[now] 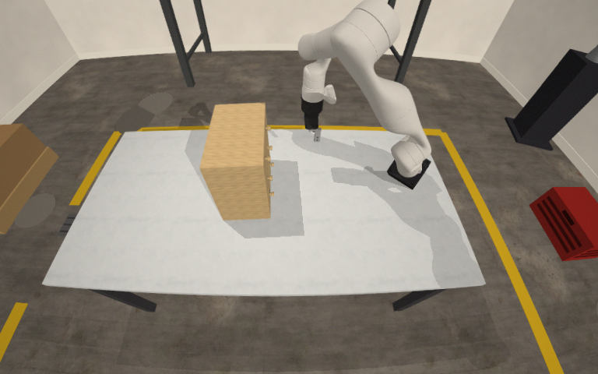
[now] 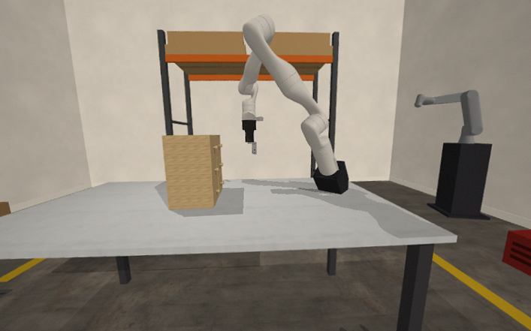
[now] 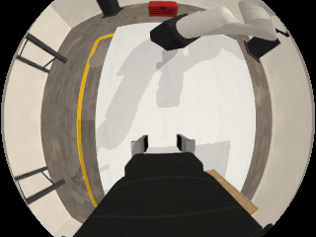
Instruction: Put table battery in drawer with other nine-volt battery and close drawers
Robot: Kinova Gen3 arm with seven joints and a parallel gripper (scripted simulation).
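Observation:
The small wooden chest [image 1: 237,158] stands on the white table, left of centre, with its knobbed drawer fronts [image 1: 269,160] facing right. All its drawers look pushed in. It also shows in the exterior view [image 2: 192,171], and a corner of it shows in the wrist view [image 3: 233,192]. My gripper [image 1: 316,137] [image 2: 253,148] [image 3: 162,140] hangs in the air to the right of the chest's upper drawers, pointing down. It is open and empty. I see no nine-volt battery on the table in any view.
The arm's black base [image 1: 409,169] sits on the table's right side. A red crate [image 1: 568,220] and a cardboard box [image 1: 17,171] stand on the floor. A shelf rack [image 2: 247,54] is behind the table, and a second arm on a pedestal [image 2: 461,145] at the right.

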